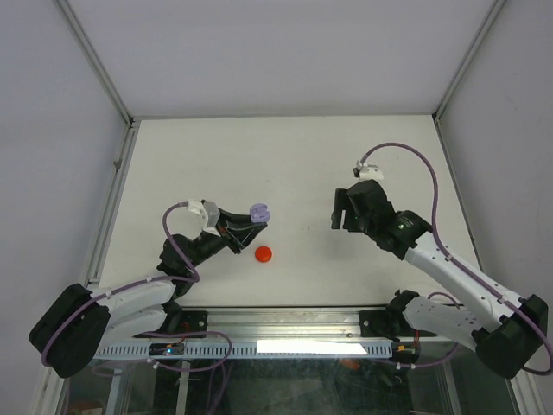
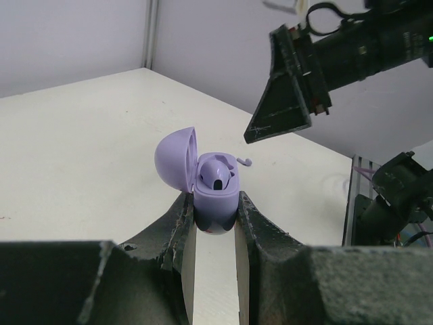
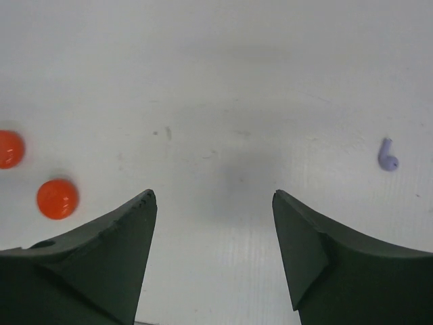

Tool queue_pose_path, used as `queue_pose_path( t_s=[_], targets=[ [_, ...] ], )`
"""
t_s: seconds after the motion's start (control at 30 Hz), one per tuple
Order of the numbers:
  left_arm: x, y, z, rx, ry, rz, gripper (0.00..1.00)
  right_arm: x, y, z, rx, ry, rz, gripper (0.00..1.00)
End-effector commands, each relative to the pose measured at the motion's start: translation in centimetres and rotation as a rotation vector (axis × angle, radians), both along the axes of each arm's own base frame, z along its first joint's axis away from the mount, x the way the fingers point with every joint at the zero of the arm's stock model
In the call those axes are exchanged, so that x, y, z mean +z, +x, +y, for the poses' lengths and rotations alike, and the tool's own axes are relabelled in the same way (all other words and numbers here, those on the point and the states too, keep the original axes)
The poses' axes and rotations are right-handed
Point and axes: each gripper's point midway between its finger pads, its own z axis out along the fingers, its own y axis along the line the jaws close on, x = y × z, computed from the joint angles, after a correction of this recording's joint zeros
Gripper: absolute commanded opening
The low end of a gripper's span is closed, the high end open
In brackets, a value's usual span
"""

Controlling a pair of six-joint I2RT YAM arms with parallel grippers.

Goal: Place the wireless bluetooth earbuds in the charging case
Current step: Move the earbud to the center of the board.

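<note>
Left jaws pinching upright lavender charging case (image 2: 215, 200), lid open, earbud (image 2: 216, 177) seated inside; right jaws spread above counter (image 3: 223, 81), loose earbud (image 3: 388, 156) lying flat

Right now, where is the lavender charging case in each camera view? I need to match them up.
Top external: charging case left of centre, at the tip of the left gripper, just beyond the red disc.
Left wrist: mid-frame, clamped between the fingers, lid open, one earbud seated.
Right wrist: not in it.
Shared landmark: the open right gripper, right of centre from above, upper right in the left wrist view, bottom corners in its own.
</note>
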Motion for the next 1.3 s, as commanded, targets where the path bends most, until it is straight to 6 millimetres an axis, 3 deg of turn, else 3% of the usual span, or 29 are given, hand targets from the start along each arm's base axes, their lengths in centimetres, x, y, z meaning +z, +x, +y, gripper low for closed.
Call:
queue_pose_path(
  t_s=[0.0, 0.43, 0.57, 0.8, 1.27],
  targets=[
    [0.4, -0.2, 0.5, 0.017, -0.025, -0.001, 0.08, -3.2, 0.2, -3.7, -0.143, 0.019, 0.142, 0.72],
    [0.1, -1.0, 0.5, -0.011, -0.035, 0.023, 0.08, -8.6, 4.2, -12.7, -0.511, 0.016, 0.186, 0.65],
    [0.1, -1.2, 0.6, -0.015, -0.035, 0.026, 0.08, -10.5, 4.9, -14.5, -0.583, 0.034, 0.212, 0.60],
    [-0.3, -1.3, 1.0, 0.000, -0.024, 0.039, 0.08, -13.1, 5.2, -15.9, -0.636, 0.049, 0.281, 0.51],
    [-0.6, -1.5, 1.1, -0.003, -0.023, 0.050, 0.08, -15.1, 4.9, -16.1, -0.649, 0.073, 0.392, 0.39]
  ],
)
